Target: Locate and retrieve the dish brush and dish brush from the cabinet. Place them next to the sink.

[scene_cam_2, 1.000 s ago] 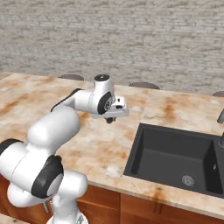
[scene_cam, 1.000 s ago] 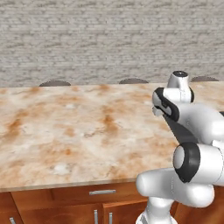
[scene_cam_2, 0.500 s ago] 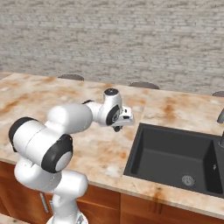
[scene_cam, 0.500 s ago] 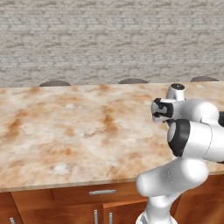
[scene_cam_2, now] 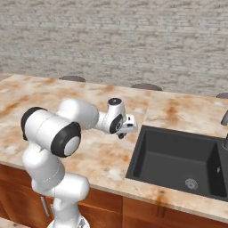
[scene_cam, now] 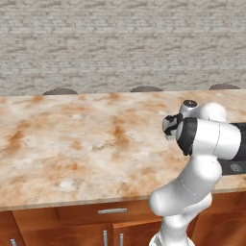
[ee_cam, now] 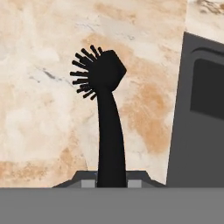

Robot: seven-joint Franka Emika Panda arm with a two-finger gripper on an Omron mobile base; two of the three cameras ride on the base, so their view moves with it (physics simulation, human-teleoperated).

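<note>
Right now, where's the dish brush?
In the hand view the dish brush is held in the shut gripper by its handle, bristly head outward, over the marble counter just beside the sink.

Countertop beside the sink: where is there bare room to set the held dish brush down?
The marble countertop left of the sink is bare between the basin's left rim and the front edge, under the gripper shut on the dish brush. The strip behind the basin toward the brick wall is also bare. Tightest spot: by the faucet.
</note>
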